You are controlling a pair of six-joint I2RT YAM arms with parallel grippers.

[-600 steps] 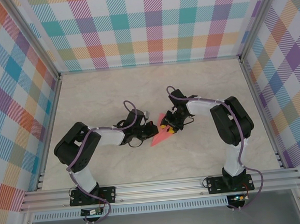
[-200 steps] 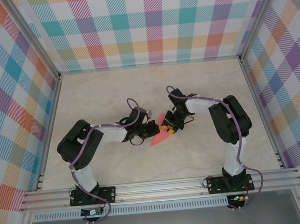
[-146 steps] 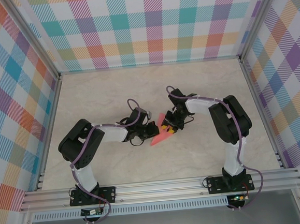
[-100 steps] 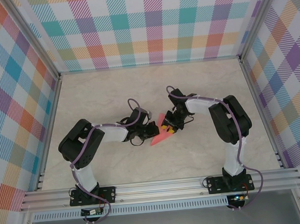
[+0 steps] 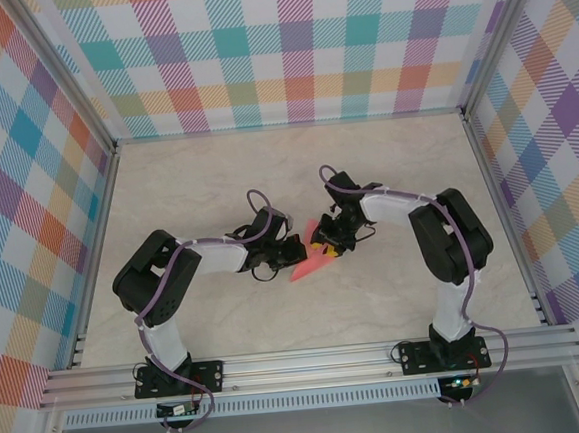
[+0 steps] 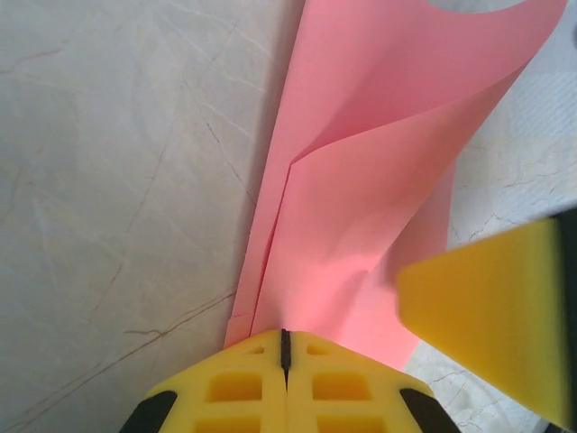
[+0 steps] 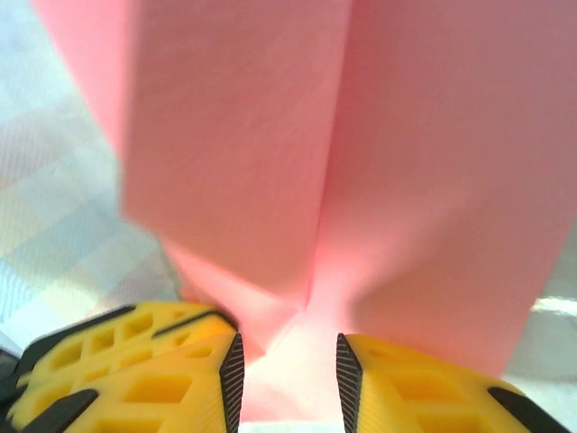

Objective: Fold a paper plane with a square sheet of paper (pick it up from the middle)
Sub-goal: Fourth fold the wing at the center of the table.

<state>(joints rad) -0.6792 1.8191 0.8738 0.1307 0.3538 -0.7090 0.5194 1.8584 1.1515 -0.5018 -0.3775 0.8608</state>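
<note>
Left gripper is seen with its yellow jaws pressed together on one end of the sheet of paper, whose pink layers run out from the seam between them. Right gripper is set at the opposite side of the same sheet. Its jaws stand partly apart with a folded ridge of paper lying in the gap, and it cannot be told whether that ridge is squeezed or merely straddled. One of its yellow fingers is seen, blurred, just beside the paper in the left wrist view.

From above, the sheet is found near the middle of the table, between the two grippers, with a narrow pointed end directed toward the near left.

The folding is judged to be well under way but not finished. No square outline is presented, several layers are overlapped, and a lengthwise crease can be traced. The upper flap, however, is curled and bulged rather than pressed flat, and no clean, symmetrical dart is shown. Flattening of the creases and the final wing folds are judged to be left, though the folds made so far cannot be counted.

The paper is thin, plain, unmarked and salmon-pink, and it is bowed softly where it is unsupported.
</note>
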